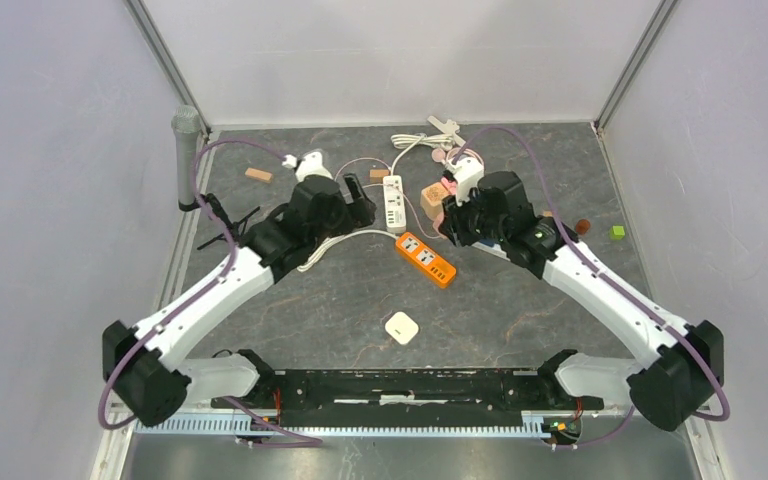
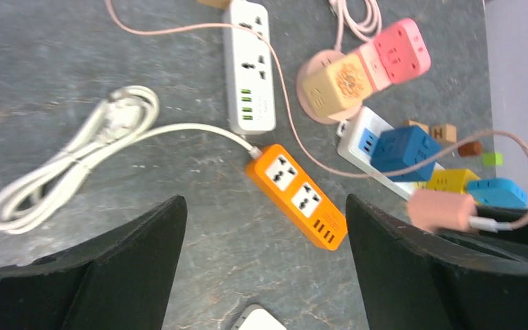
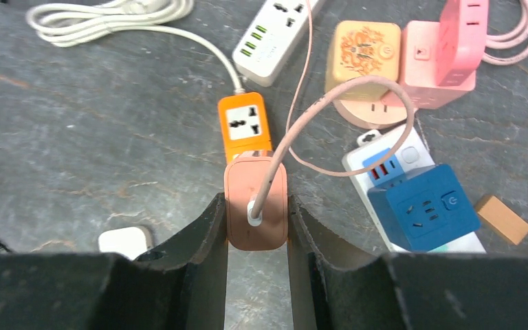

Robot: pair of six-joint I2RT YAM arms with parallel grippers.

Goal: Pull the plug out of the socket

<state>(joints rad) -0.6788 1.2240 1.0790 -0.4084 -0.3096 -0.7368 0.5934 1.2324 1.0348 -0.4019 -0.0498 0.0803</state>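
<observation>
Right end effector (image 3: 256, 201): fingers clamped on both sides of the pink plug (image 3: 254, 180). The plug's pink cable (image 3: 368, 78) loops away from its rear face. The plug is held apart from the orange power strip (image 2: 295, 194), which lies on the table (image 2: 55, 62) with both sockets unoccupied. Left end effector (image 2: 265, 206): fingers spread wide, gripping nothing.

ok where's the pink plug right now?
Right wrist view, centre: the pink plug sits clamped in the right gripper, just at the near end of the orange power strip, left of the blue cube socket.
</observation>
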